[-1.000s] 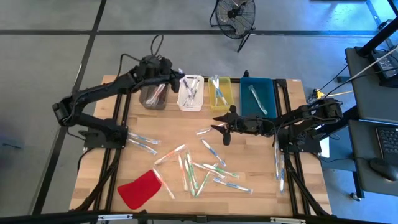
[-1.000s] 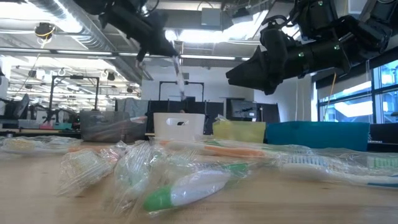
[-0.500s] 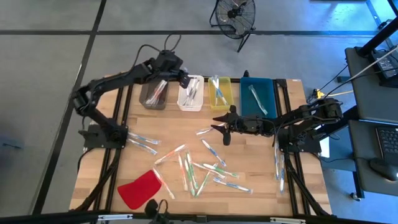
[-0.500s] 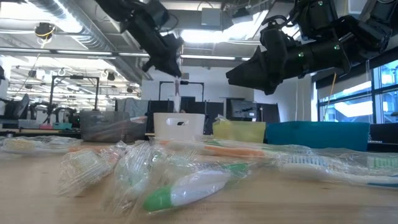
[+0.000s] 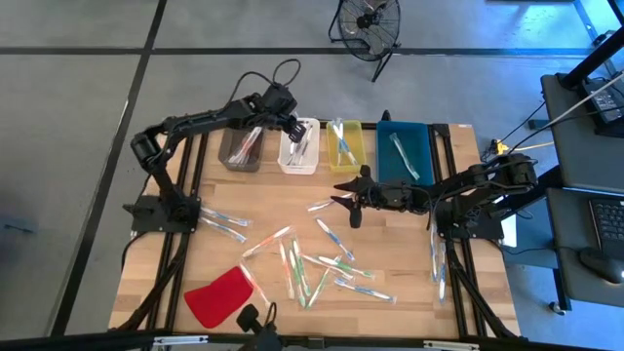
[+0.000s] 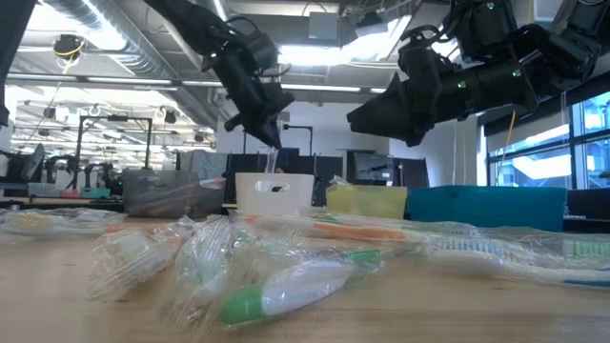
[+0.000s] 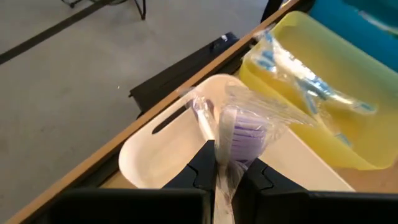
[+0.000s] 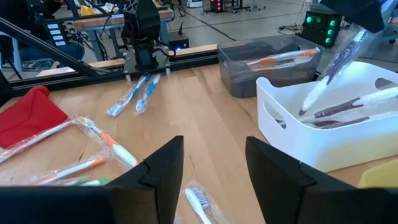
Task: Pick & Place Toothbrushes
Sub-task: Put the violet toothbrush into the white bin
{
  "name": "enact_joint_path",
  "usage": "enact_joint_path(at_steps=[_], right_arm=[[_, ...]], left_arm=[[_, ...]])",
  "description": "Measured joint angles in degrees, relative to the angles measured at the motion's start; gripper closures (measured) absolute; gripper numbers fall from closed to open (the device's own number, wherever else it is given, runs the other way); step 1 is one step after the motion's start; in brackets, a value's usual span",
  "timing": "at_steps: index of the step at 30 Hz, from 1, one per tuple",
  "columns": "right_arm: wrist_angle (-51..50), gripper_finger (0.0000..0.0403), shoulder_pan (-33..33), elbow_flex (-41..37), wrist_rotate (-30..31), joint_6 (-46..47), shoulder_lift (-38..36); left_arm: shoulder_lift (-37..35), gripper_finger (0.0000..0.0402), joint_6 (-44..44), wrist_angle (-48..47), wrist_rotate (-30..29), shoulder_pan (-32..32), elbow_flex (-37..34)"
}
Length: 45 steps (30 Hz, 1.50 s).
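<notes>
My left gripper (image 5: 291, 125) hangs over the white bin (image 5: 298, 156) at the table's far edge, shut on a clear-wrapped toothbrush with purple bristles (image 7: 244, 126). From the right wrist view that toothbrush (image 8: 339, 61) slants down into the white bin (image 8: 323, 146), which holds a few more. My right gripper (image 5: 353, 201) hovers open above the middle of the table, touching nothing. Many wrapped toothbrushes (image 5: 322, 261) lie flat on the wood in front of it; others lie in the grey, yellow and blue bins. My left gripper pinches the wrapped purple toothbrush between its two fingers, on the handle (image 7: 217, 160) just behind the bristle head. The fingers come from above, slanting down. The toothbrush hangs below them, tilted, with its lower end (image 8: 306, 108) inside the white bin.
A grey bin (image 5: 241, 146), a yellow bin (image 5: 346, 146) and a blue bin (image 5: 405, 148) stand in a row with the white one along the far edge. A red cloth-like piece (image 5: 222, 295) lies near the front left. Two toothbrushes (image 5: 222, 224) lie by the left arm's base.
My left gripper has moved toward the table's right, from the grey bin's side to above the white bin, and has come down. The toothbrush has travelled with it, and its lower end has dropped into the white bin. The right arm has kept still.
</notes>
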Motion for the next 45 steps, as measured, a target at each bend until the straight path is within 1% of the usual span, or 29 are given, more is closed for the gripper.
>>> enact_joint_path(at_steps=[4, 13, 18, 24, 29, 40, 45], right_arm=[[-0.12, 0.0239, 0.0, 0.0, 0.13, -0.02, 0.0], [-0.18, 0.0245, 0.0, 0.0, 0.13, -0.03, 0.0], [-0.17, 0.024, 0.0, 0.0, 0.13, -0.04, 0.0], [-0.34, 0.0231, 0.0, 0.0, 0.13, -0.04, 0.0], [-0.43, 0.0227, 0.0, 0.0, 0.13, -0.07, 0.0], [-0.58, 0.0247, 0.0, 0.0, 0.11, -0.48, 0.0], [-0.58, 0.0249, 0.01, 0.0, 0.11, -0.5, 0.0]], left_arm=[[0.7, 0.0386, -1.88, -0.38, -1.48, 0.36, 0.0], [0.68, 0.0386, -5.78, -4.34, 0.59, 2.18, 0.0], [0.87, 0.0386, -7.41, -4.19, 3.5, 2.59, 0.01], [3.93, 0.0386, -7.41, -3.49, 3.54, 1.76, 0.02], [5.2, 0.0385, -6.85, -1.98, 2.37, 1.75, 0.02], [5.17, 0.0354, -3.4, -0.73, 1.58, 1.76, 0.02], [5.17, 0.0332, -1.95, -0.73, 1.6, 1.74, 0.02]])
